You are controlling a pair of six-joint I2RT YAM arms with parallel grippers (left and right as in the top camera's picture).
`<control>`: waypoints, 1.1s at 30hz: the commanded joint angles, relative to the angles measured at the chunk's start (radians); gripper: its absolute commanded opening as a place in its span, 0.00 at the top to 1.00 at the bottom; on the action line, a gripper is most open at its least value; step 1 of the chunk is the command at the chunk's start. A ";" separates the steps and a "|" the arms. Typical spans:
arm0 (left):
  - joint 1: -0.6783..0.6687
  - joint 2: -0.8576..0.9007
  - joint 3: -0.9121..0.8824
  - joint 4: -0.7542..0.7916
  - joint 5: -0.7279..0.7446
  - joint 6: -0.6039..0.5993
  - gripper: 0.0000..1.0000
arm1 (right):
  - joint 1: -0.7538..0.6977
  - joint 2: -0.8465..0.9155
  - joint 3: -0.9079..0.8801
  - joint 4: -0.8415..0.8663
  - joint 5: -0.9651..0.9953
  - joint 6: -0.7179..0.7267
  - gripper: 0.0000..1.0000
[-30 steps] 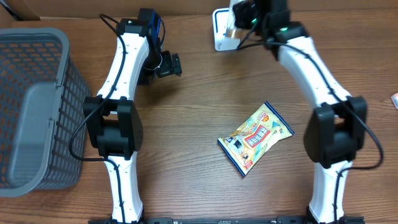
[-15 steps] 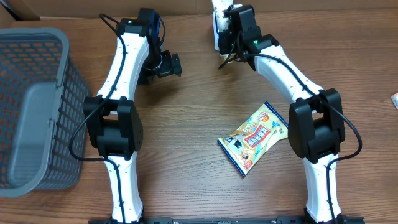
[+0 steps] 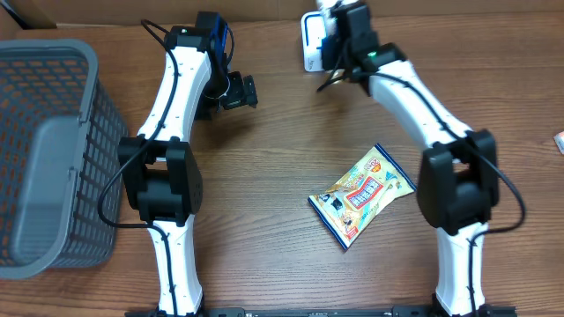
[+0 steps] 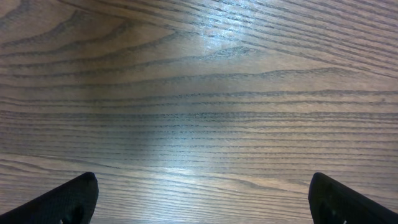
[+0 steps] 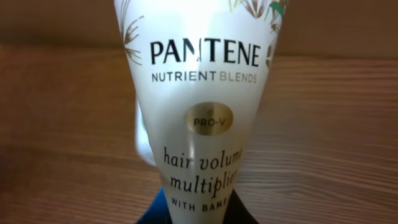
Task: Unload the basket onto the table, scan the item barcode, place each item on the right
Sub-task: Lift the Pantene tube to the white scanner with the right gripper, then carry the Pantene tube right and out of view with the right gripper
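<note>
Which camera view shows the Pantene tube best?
The right wrist view: the Pantene tube fills the frame, label readable. In the overhead view the right arm hides most of it. The left wrist view shows only table.

Overhead view was bright, evenly lit and sharp except for the moving right arm, w/ soft shadows. Left wrist view had glare on the worktop at 12 o'clock, dimmer toward 9. Right wrist view: bottle overexposed at 12, bkgd blurred.
</note>
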State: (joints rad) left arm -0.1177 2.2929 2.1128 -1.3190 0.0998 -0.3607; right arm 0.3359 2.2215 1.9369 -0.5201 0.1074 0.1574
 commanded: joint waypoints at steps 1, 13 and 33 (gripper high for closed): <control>-0.001 -0.004 0.003 0.001 -0.006 -0.002 0.00 | -0.106 -0.186 0.029 -0.016 0.076 0.036 0.96; 0.000 -0.004 0.003 0.000 -0.006 -0.002 0.00 | -0.574 -0.214 0.025 -0.385 0.050 0.243 0.96; 0.000 -0.004 0.003 0.000 -0.006 -0.002 0.00 | -0.885 -0.039 -0.157 -0.136 -0.023 0.243 0.93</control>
State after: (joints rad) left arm -0.1177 2.2929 2.1128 -1.3186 0.0998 -0.3607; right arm -0.5209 2.1387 1.7794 -0.6758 0.0601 0.3958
